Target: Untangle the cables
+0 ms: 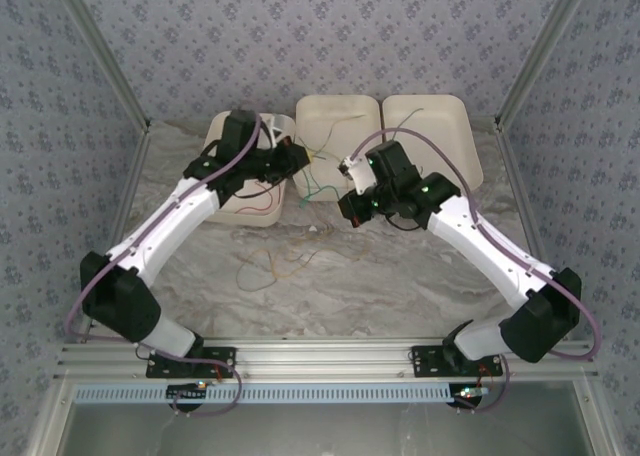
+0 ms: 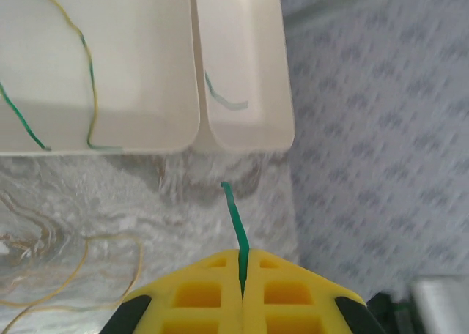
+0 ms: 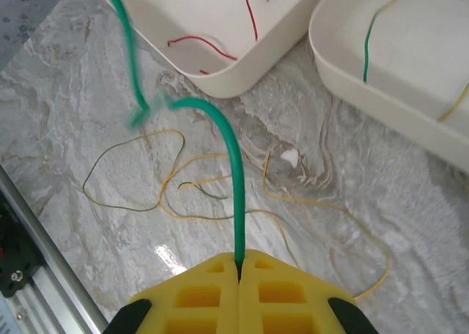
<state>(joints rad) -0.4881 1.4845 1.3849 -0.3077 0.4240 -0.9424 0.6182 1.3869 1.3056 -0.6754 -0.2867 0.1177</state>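
Aluminium rail (image 1: 320,356) runs along the near edge of the marble-patterned surface (image 1: 330,296). Toward the middle of the surface we see loose yellow and olive cables (image 3: 192,179) lying in tangled loops. Above them the right gripper (image 3: 239,264) is pressed together, pinching a long green cable (image 3: 234,180) that arches upward. The left gripper (image 2: 242,275), near the far edge by the left tray, pinches a short green cable end (image 2: 234,217). Three white trays (image 1: 340,111) line the far edge; the left one holds red cables (image 3: 196,41), the middle one green and yellow cables (image 2: 89,63). Bluish floral wallpaper (image 1: 300,36) closes us in on three sides.
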